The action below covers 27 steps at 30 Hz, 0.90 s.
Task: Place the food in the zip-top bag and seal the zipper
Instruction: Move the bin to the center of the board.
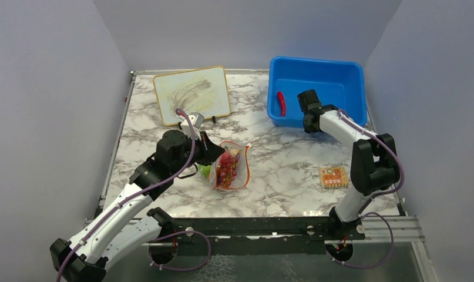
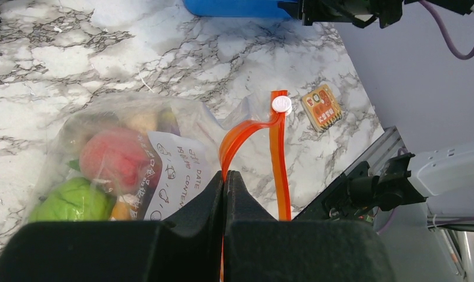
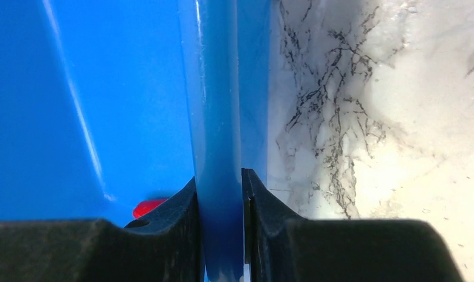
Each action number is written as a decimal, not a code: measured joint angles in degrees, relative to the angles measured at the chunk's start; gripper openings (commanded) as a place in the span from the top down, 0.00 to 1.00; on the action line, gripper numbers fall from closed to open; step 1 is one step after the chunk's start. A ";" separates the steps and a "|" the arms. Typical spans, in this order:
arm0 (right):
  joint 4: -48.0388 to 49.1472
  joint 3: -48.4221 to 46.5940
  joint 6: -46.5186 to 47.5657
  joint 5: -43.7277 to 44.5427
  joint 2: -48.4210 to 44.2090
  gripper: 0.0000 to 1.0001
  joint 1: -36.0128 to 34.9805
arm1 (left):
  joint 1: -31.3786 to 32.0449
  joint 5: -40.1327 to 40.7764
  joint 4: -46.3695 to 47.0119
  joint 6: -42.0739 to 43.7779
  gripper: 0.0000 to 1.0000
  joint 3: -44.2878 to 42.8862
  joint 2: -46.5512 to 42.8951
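The left pincer [image 2: 224, 176] is clenched on the zipper [image 2: 279, 158], whose orange strip arcs ahead of its tips to a white slider [image 2: 281, 104]. The bag [image 2: 178, 158] lies on the counter [image 2: 76, 59], left of this pincer in its own view, holding a peach [image 2: 108, 158] and green bell pepper. The right pincer [image 3: 219, 183] grasps the bin [image 3: 217, 88] wall; a chili [image 3: 147, 207] lies inside, beside its inner finger.
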State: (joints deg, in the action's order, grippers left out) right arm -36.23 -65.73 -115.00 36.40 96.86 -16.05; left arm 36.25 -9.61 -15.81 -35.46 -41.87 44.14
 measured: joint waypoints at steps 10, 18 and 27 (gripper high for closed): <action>-9.46 -4.28 -3.78 -3.91 1.86 0.39 -0.04 | 0.00 0.02 0.33 0.26 1.00 0.00 -0.70; -10.67 -4.28 2.69 -4.17 -1.62 0.19 -0.09 | 0.00 0.24 0.28 1.14 1.00 0.00 -2.32; -4.20 1.90 22.45 -5.27 -15.41 0.19 -0.09 | 0.00 0.22 0.28 2.03 1.00 0.00 -2.32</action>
State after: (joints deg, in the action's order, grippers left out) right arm -40.42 -63.83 -92.55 31.14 81.45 -16.14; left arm 36.25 -9.39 -15.53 -33.43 -41.87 41.82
